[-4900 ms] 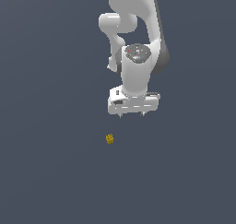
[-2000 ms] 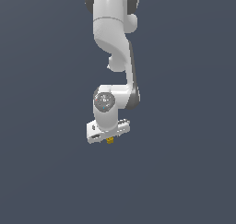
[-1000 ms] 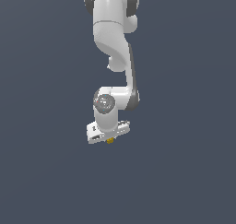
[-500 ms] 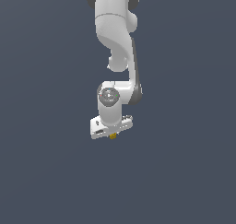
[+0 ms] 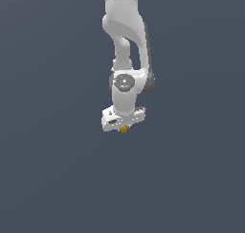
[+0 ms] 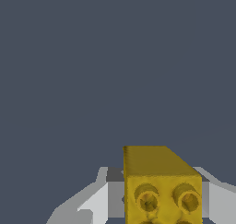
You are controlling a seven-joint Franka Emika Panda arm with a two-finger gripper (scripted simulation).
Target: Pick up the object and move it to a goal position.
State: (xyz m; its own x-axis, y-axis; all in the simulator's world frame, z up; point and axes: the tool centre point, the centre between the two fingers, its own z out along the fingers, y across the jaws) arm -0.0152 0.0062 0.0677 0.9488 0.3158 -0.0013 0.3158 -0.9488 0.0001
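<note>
The object [image 5: 124,129] is a tiny yellow-gold block with round studs on one face. In the exterior view it sits right under the white gripper [image 5: 124,127], between the fingers. In the wrist view the object [image 6: 159,186] is large and close, with a white finger [image 6: 94,204] on one side and another [image 6: 221,202] on the other side, both pressed against it. The gripper is shut on the object and holds it off the ground.
The white arm [image 5: 125,40] hangs down from the top of the exterior view. The ground is a plain dark grey surface [image 5: 57,179] all around, with no other objects in view.
The gripper came down over the object, closed on it, and has since lifted it and moved toward the exterior view's right.
</note>
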